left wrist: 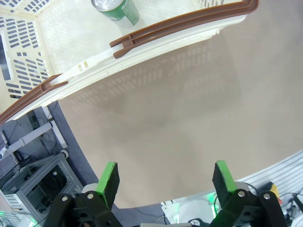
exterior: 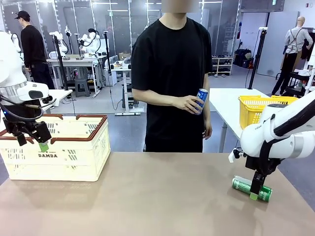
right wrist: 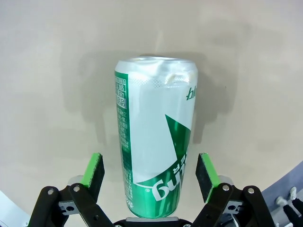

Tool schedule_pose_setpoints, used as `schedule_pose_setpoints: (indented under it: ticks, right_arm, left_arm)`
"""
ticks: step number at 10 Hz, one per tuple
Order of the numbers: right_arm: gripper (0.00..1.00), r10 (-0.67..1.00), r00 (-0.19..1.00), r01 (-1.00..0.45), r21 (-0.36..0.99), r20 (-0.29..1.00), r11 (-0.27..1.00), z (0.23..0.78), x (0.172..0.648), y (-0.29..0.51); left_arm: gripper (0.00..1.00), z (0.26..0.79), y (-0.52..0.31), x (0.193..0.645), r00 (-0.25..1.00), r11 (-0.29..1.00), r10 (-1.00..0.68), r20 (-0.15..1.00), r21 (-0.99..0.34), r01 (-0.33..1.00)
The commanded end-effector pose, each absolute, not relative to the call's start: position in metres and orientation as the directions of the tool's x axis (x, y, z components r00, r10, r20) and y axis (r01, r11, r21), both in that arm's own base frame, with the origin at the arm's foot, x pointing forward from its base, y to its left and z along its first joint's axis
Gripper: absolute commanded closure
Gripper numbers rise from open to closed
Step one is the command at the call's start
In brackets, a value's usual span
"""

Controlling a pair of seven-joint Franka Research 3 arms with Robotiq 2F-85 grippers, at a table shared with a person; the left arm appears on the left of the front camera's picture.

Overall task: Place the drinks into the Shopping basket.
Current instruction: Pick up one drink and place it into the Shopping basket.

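**Step in hand: right gripper set to grasp the green can.**
The can lies on its side on the table, well apart from the basket. The jaws stand wide open astride it, pads clear of its sides, holding nothing. Next move: close on the can, lift, carry to the basket. The left gripper is open and empty.

The plain brown tabletop carried two things. The cream-white Shopping basket, brown-rimmed, stood upright at the far left, close to the left edge. A green drink can lay on its side at the right, well apart from the basket, with bare surface between them
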State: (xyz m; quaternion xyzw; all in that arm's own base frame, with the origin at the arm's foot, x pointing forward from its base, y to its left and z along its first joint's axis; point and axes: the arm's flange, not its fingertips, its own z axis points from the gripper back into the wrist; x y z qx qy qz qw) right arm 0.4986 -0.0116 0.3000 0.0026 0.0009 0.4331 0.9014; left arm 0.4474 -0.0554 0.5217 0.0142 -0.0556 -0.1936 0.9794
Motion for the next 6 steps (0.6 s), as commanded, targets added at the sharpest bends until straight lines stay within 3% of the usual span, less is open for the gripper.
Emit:
schedule_pose_setpoints:
  ticks: [1, 2, 3, 4, 5, 6]
  right_arm:
    - [0.02, 0.767, 0.642, -0.767, -0.002, 0.005, 0.642, 0.2946, 0.5031, -0.0136]
    - [0.20, 0.767, 0.642, -0.767, -0.012, 0.009, 0.642, 0.2944, 0.5031, -0.0142]
    - [0.21, 0.761, 0.649, -0.761, -0.023, 0.013, 0.649, 0.2945, 0.5035, -0.0147]
    - [0.39, 0.757, 0.653, -0.757, -0.032, 0.009, 0.653, 0.2954, 0.5033, -0.0144]
    - [0.39, 0.755, 0.656, -0.754, -0.030, 0.007, 0.656, 0.2954, 0.5026, -0.0143]
    - [0.57, 0.755, 0.656, -0.755, -0.030, 0.003, 0.655, 0.2949, 0.5025, -0.0141]
  left_arm:
    - [0.00, 0.5236, -0.0567, 0.4512, 0.924, 0.931, -0.366, 0.111, 0.052, 0.362]
    - [0.00, 0.5236, -0.0567, 0.4512, 0.924, 0.931, -0.366, 0.111, 0.052, 0.362]
    - [0.00, 0.5236, -0.0567, 0.4512, 0.924, 0.931, -0.366, 0.111, 0.052, 0.362]
    - [0.00, 0.5236, -0.0567, 0.4512, 0.924, 0.931, -0.366, 0.111, 0.052, 0.362]
    - [0.00, 0.5236, -0.0567, 0.4512, 0.924, 0.931, -0.366, 0.111, 0.052, 0.362]
    - [0.00, 0.5236, -0.0567, 0.4512, 0.924, 0.931, -0.366, 0.111, 0.052, 0.362]
